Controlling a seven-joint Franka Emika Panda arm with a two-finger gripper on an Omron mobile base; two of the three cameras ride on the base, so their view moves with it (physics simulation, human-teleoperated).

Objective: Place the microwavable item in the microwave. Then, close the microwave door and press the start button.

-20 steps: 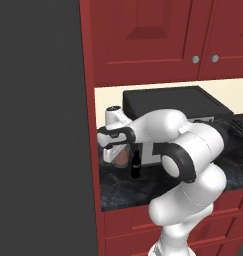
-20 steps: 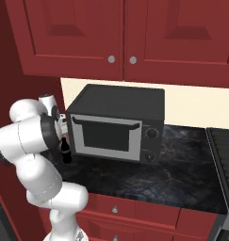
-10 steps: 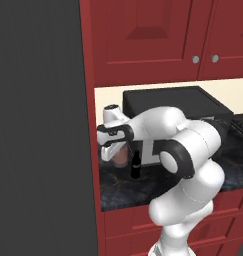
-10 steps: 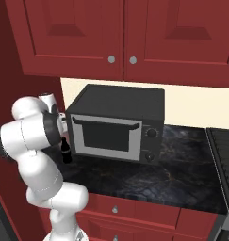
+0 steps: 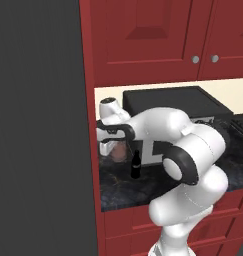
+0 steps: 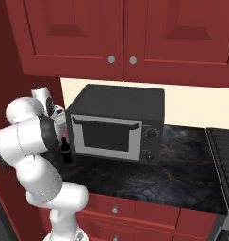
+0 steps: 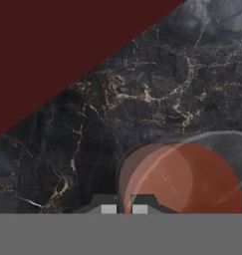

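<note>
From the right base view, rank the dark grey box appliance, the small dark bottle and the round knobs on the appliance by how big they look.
1. Dark grey box appliance, by far the largest.
2. Small dark bottle, much smaller.
3. Upper knob and lower knob: smallest, and alike, so unranked.

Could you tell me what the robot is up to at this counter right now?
The white arm has reached to the far left of the dark marble counter, and its gripper has its jaws shut at the rim of the translucent cup with reddish contents. A small dark bottle stands beside it, in front of the dark grey box appliance.
</note>
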